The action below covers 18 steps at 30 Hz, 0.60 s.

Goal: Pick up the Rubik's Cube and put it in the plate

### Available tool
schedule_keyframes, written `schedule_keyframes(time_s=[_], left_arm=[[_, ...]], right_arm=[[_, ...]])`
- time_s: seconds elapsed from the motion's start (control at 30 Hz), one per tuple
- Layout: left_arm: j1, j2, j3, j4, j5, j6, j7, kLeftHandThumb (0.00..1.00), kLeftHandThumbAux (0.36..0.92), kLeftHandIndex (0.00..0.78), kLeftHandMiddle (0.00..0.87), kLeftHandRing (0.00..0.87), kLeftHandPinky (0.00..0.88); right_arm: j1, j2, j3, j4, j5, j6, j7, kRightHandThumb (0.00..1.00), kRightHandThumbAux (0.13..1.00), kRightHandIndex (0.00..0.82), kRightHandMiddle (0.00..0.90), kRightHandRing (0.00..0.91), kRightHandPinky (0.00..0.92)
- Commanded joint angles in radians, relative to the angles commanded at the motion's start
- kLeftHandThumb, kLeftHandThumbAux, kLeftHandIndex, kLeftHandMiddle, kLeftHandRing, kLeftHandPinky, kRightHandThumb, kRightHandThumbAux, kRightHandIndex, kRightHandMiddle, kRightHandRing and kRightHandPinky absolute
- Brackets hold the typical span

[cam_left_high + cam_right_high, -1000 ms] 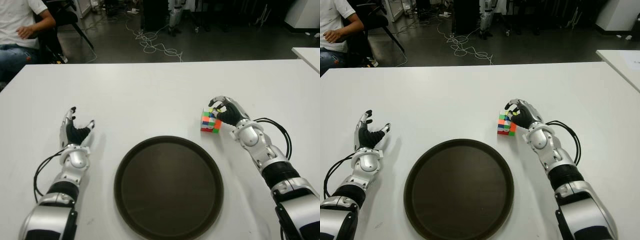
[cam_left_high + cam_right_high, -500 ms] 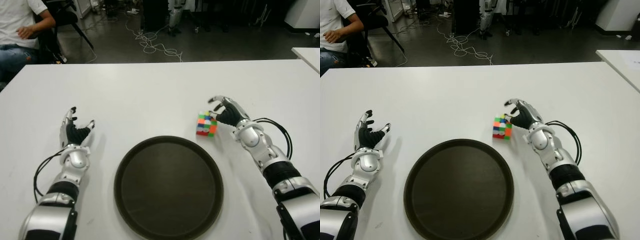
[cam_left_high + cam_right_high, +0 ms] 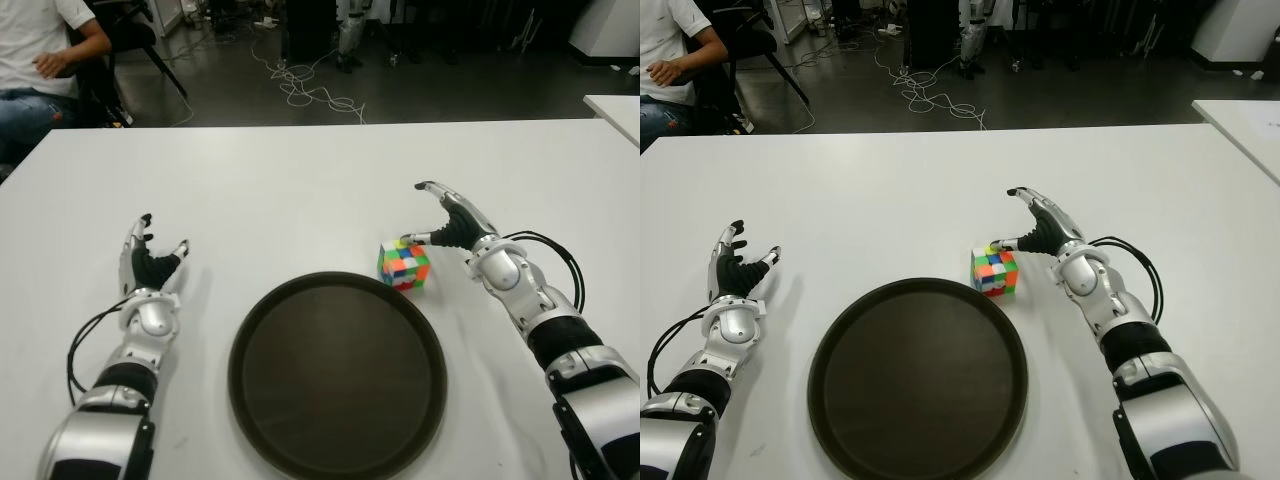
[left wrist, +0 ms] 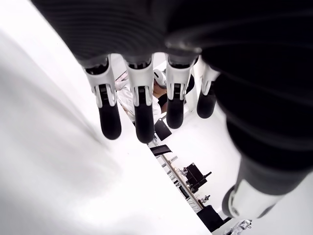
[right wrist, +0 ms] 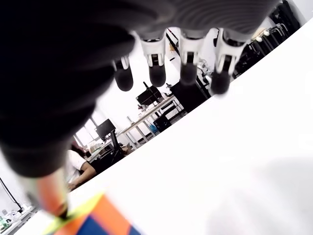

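Note:
The Rubik's Cube (image 3: pixel 404 265) stands on the white table (image 3: pixel 300 190), slightly turned, right at the far right rim of the dark round plate (image 3: pixel 337 380). I cannot tell if it touches the rim. My right hand (image 3: pixel 432 215) is just right of the cube, open with its fingers stretched out. Its thumb reaches to the cube's top right edge. In the right wrist view the fingers (image 5: pixel 188 58) point straight out, and a corner of the cube (image 5: pixel 93 220) shows below the thumb. My left hand (image 3: pixel 150 262) shows to the left of the plate, open and holding nothing.
A person (image 3: pixel 40 60) sits beyond the table's far left corner. Cables (image 3: pixel 310 90) lie on the floor behind the table. Another white table (image 3: pixel 615 110) stands at the right. A black cable (image 3: pixel 560 255) loops beside my right forearm.
The cube has shifted left and nearer, up to the plate's rim. My right hand's fingers have uncurled from it and now stand open. The left hand has not moved.

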Motion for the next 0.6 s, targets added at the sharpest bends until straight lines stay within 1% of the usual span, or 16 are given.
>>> schedule_keyframes(time_s=[0.1, 0.2, 0.27, 0.5, 0.6], left_arm=[[0.000, 0.001, -0.002, 0.000, 0.001, 0.001, -0.001, 0.189, 0.716, 0.090, 0.143, 0.164, 0.211], [-0.001, 0.003, -0.007, 0.001, 0.006, 0.008, 0.001, 0.164, 0.725, 0.089, 0.138, 0.151, 0.173], [-0.001, 0.004, -0.009, 0.001, 0.009, 0.010, 0.003, 0.157, 0.728, 0.089, 0.137, 0.149, 0.166], [-0.001, 0.002, -0.010, -0.001, 0.008, 0.006, 0.008, 0.183, 0.733, 0.103, 0.149, 0.174, 0.223], [-0.001, 0.002, -0.008, -0.001, 0.006, 0.009, 0.004, 0.183, 0.730, 0.100, 0.149, 0.171, 0.208]], right_arm=[[-0.003, 0.000, 0.002, 0.007, -0.001, -0.005, -0.006, 0.000, 0.698, 0.000, 0.000, 0.000, 0.000], [-0.004, 0.001, 0.002, 0.015, -0.001, -0.009, -0.011, 0.000, 0.687, 0.000, 0.000, 0.000, 0.000], [-0.006, 0.001, 0.003, 0.019, -0.001, -0.010, -0.012, 0.000, 0.682, 0.000, 0.000, 0.000, 0.000], [-0.009, -0.001, 0.011, 0.023, -0.010, 0.005, -0.013, 0.000, 0.684, 0.000, 0.000, 0.000, 0.000], [-0.007, -0.002, 0.014, 0.015, -0.013, 0.009, -0.018, 0.000, 0.701, 0.000, 0.000, 0.000, 0.000]])
